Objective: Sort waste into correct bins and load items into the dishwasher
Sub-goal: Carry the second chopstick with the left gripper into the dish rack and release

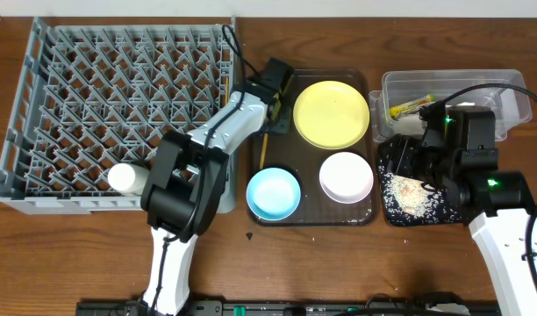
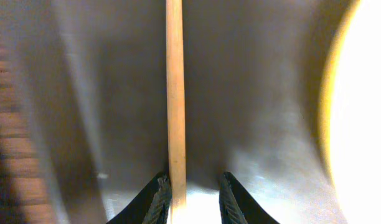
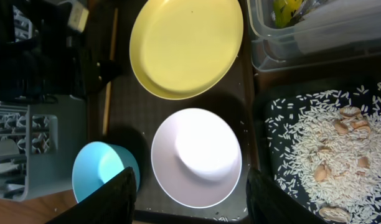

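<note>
In black tray (image 3: 268, 155), rice scraps (image 3: 327, 149).

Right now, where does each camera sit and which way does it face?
Overhead: fixed above the table, looking down at dish rack, brown tray, clear tub and black tray; left arm and right arm show.
Left wrist: low over the brown tray, facing along a chopstick; its fingertips show at the bottom.
Right wrist: above the tray, looking down on white bowl, blue bowl and rice; its fingers show at the bottom.
Shared: the yellow plate, in all three.
</note>
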Controlling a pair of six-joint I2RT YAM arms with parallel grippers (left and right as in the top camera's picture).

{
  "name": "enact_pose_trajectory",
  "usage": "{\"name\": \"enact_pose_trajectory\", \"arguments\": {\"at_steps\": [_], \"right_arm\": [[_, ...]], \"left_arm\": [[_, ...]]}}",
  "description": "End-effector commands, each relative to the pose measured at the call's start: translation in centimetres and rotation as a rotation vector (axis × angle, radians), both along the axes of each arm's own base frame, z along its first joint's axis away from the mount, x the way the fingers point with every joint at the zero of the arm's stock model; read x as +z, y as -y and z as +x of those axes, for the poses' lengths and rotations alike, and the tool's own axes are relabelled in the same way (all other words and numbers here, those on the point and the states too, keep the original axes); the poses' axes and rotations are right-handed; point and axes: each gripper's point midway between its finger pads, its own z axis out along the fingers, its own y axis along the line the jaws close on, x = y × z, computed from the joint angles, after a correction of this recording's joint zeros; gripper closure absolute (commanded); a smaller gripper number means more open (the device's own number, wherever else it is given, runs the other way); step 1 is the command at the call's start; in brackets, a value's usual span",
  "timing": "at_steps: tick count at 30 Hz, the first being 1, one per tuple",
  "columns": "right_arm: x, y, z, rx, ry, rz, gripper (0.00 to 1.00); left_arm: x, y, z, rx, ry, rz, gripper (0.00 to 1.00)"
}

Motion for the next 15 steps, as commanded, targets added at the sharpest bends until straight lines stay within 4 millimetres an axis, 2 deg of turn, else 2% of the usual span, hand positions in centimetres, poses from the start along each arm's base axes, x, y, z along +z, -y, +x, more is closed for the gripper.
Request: {"name": "enact_pose_trajectory", "arguments": {"at_steps": [1,5,7,11,15], "right_arm": [[0.5,0.0,0.2,-0.004,0.006,0.009,0.46],[0.5,0.0,0.2,-0.005,0.006,0.009,0.46],[0.4,0.0,0.2,-0.004,0.005,0.009,0.46],[0.4,0.0,0.1,-0.004,0.002,0.009,0.46],[0.4,0.0,0.1,-0.004,0.002,0.009,0.46]], "left_arm": [[-1.7,2.0,-2.2,-0.052,-0.074,-0.029,0.72],[-1.8,2.4,-2.8,-0.064,-0.088,-0.022,0.73],[-1.9,2.1,-3.1,-0.062,-0.097,-0.008,0.81],[-2.7,0.9,-3.1,-0.047,-0.095,0.059,0.86],[-3.1,0.6,-3.4,-0.045,-0.102,0.071,0.91]]}}
